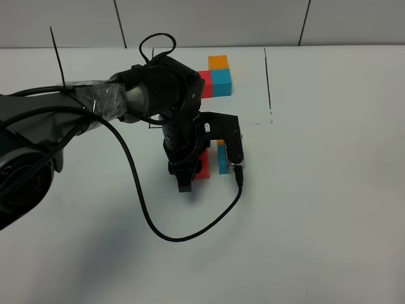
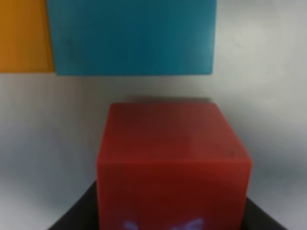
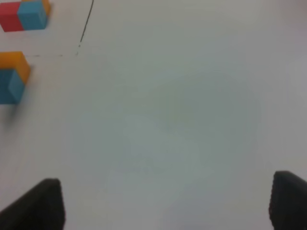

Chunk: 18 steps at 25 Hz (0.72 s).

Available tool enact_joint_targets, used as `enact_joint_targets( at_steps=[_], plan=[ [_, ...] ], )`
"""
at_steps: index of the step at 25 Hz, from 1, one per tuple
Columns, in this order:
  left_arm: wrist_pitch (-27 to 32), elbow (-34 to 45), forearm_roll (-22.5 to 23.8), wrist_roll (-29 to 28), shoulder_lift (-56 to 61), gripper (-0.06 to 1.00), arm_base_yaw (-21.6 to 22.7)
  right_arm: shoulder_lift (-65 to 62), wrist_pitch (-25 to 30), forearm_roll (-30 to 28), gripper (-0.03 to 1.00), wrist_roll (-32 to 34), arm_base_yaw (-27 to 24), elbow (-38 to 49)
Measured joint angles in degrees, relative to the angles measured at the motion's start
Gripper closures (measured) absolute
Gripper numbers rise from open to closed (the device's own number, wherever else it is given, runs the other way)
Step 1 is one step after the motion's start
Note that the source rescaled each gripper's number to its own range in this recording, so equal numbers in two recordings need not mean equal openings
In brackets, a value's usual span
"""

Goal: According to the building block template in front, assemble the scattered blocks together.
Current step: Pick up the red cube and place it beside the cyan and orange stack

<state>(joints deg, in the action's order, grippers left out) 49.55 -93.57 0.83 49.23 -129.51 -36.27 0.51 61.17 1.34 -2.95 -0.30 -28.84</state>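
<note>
The template, an orange, red and blue joined trio (image 1: pixel 216 76), lies at the back of the table; it also shows in the right wrist view (image 3: pixel 24 17). My left gripper (image 1: pixel 193 172) is shut on the red block (image 1: pixel 203 166), low over the table. In the left wrist view the red block (image 2: pixel 172 163) fills the gap between the dark fingers (image 2: pixel 72 218), with a narrow strip of table between it and the blue block (image 2: pixel 134 36). The blue block (image 1: pixel 223 162) touches the orange block (image 1: pixel 221 144), mostly hidden by the wrist. My right gripper (image 3: pixel 168 206) is open and empty.
A thin black drawn line (image 1: pixel 268 82) runs right of the template. The left arm's black cable (image 1: pixel 190 231) loops over the table in front of the blocks. The white table (image 1: pixel 329 190) is bare to the right. The right arm is out of the high view.
</note>
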Motion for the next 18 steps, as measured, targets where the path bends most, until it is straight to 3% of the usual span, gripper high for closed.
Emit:
enact_joint_targets(
  at_steps=[18],
  plan=[
    [-2.73, 0.00, 0.45, 0.00, -0.14, 0.94, 0.00, 0.00, 0.00, 0.00, 0.23, 0.00, 0.00, 0.00]
  ],
)
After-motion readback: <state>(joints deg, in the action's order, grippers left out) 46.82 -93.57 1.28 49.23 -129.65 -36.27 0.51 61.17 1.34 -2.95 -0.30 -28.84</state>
